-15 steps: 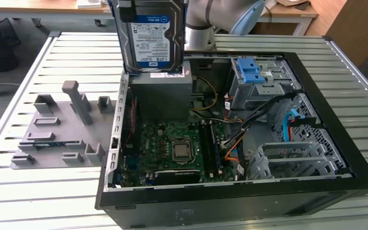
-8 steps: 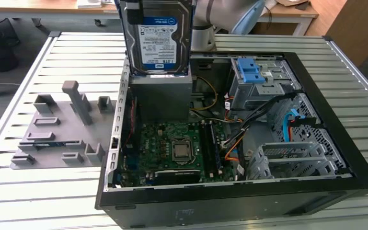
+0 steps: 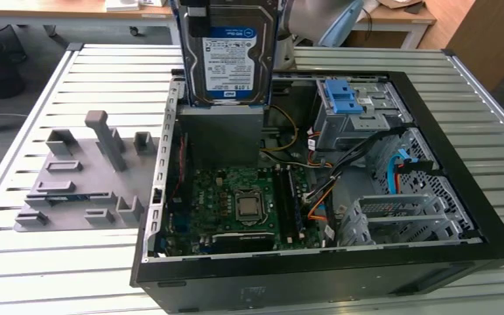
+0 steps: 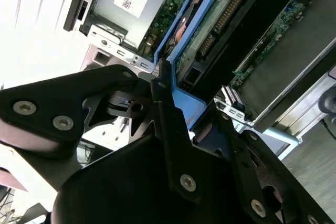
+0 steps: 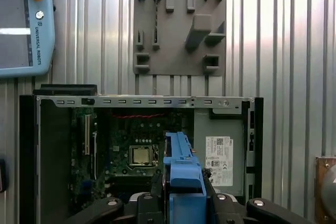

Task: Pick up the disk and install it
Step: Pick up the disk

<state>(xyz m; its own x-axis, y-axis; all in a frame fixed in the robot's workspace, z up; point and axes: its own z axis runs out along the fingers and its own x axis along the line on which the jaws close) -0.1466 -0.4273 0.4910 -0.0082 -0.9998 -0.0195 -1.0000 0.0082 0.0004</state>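
over case (image 3: 322,279), disk (image 3: 231,60) in end effector (image 5: 184,199)

Exterior view: high at one side of the bench (image 3: 24,262), angled down into the open computer case (image 3: 322,279). First wrist view: straight down over the claw (image 5: 184,187), well above the same case. Second wrist view: close beside the underside of the disk (image 4: 220,19), case interior beyond

- Disk (image 3: 230,56) upright in claw (image 5: 184,199), hanging above open case (image 3: 322,272).
- Directly beneath claw: power-supply box (image 5: 218,129), motherboard (image 5: 131,140) beside it, both in case.
- Fixture plate (image 5: 178,24) on table (image 5: 278,35), beyond case from claw.
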